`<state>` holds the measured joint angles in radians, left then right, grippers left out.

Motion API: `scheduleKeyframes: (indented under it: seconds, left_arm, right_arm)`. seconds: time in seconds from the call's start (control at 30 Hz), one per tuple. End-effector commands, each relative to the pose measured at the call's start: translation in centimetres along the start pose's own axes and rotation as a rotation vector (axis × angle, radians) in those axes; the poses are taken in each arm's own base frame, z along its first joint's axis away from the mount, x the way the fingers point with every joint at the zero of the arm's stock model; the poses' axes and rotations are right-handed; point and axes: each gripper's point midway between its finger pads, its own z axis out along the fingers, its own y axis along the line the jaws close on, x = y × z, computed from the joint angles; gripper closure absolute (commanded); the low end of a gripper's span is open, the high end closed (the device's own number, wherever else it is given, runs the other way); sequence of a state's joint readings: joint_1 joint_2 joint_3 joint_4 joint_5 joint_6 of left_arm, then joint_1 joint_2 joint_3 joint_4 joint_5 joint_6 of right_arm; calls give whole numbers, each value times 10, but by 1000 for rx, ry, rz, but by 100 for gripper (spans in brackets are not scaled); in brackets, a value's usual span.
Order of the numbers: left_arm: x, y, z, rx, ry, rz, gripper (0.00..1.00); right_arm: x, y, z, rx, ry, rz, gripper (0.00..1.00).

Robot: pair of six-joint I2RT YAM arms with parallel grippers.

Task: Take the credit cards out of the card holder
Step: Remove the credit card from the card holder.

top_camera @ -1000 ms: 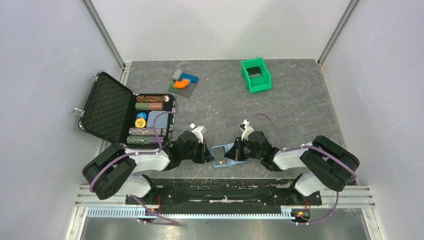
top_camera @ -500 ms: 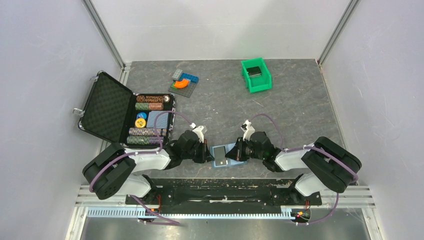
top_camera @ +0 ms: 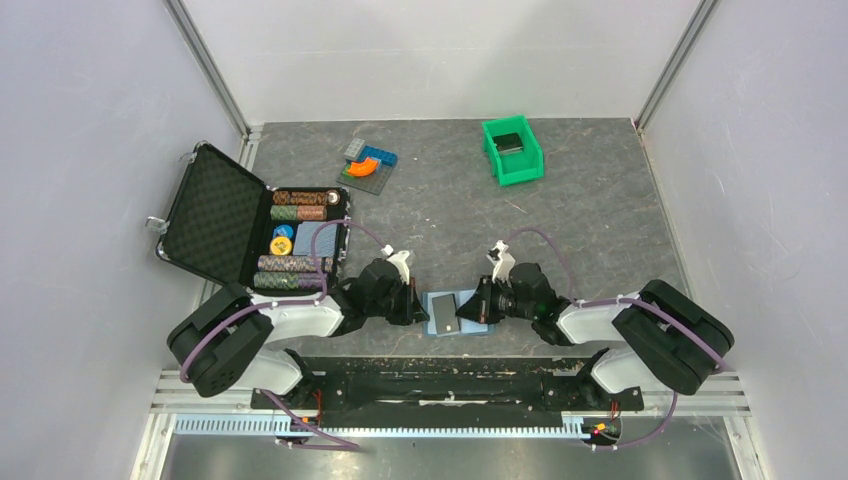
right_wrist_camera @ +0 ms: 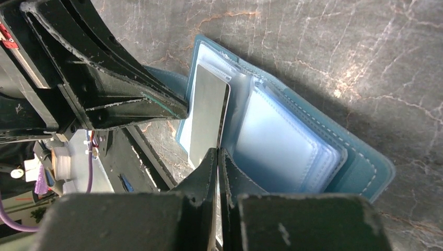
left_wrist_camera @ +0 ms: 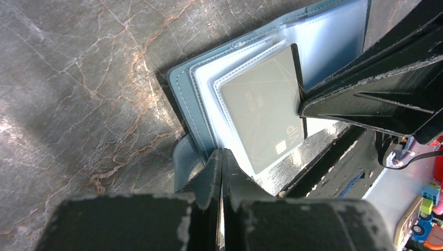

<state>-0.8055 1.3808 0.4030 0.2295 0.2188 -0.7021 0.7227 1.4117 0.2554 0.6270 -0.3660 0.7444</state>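
Note:
The teal-blue card holder [top_camera: 468, 328] lies open on the table's near edge between my two grippers. A dark grey credit card [top_camera: 445, 313] sticks out of its clear sleeves. My left gripper [top_camera: 416, 306] is shut on the holder's left sleeve edge [left_wrist_camera: 183, 94]. My right gripper [top_camera: 474, 306] is shut on the card's edge, as the right wrist view shows [right_wrist_camera: 208, 117]. In the left wrist view the card [left_wrist_camera: 261, 112] shows a chip and "VIP"; the right gripper's fingers [left_wrist_camera: 376, 99] touch its right edge. The holder's right half [right_wrist_camera: 360, 167] lies flat.
An open black foam-lined case [top_camera: 210, 215] with poker chips [top_camera: 300, 205] stands at the left. A green bin [top_camera: 513, 150] with a dark item is at the back right. Toy bricks [top_camera: 366, 163] lie at the back. The black base rail [top_camera: 440, 370] runs just in front of the holder.
My right gripper has drawn a little to the right. The holder lies about as flat and open as before, with more of the dark card showing. The left gripper has barely moved.

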Motion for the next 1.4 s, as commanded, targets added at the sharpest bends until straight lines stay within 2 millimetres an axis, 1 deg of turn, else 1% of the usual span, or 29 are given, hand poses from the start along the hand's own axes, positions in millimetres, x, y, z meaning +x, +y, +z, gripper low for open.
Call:
scheduleKeyframes:
  seconds: [0.0, 0.13, 0.27, 0.5, 0.7, 0.8, 0.97, 1.1, 1.27, 1.33, 1.37]
  left_arm:
    - [20, 36, 1, -157, 55, -38, 98]
    - [20, 35, 1, -153, 57, -41, 98]
    - [21, 34, 2, -150, 61, -43, 98]
    - [23, 38, 3, -163, 66, -44, 98]
    - [27, 44, 2, -191, 81, -39, 98]
    - [23, 40, 1, -180, 75, -41, 97]
    - [23, 35, 0, -157, 69, -50, 96]
    - [19, 24, -5, -118, 67, -58, 92]
    - [-1, -5, -17, -39, 29, -48, 83]
    - [-11, -17, -22, -14, 11, -40, 78]
    - [-16, -23, -25, 3, 1, -34, 74]
  right_arm:
    - [-3, 19, -5, -106, -18, 7, 100]
    - [-4, 27, -8, -160, -32, 29, 99]
    - [-6, 27, -11, -176, -51, 44, 100]
    - [-6, 7, -12, -83, -52, 56, 100]
    - [-4, -5, -18, -26, -57, 42, 100]
    - [-5, -8, -23, -13, -61, 30, 100]
    - [-15, -19, -35, 66, -100, -18, 100]
    - [-28, -21, -46, 111, -151, -36, 100]
    - [-39, -13, -56, 108, -184, -61, 100]
    - [-40, -13, -58, 120, -189, -64, 100]
    - [-41, -13, -59, 119, -194, -62, 100]
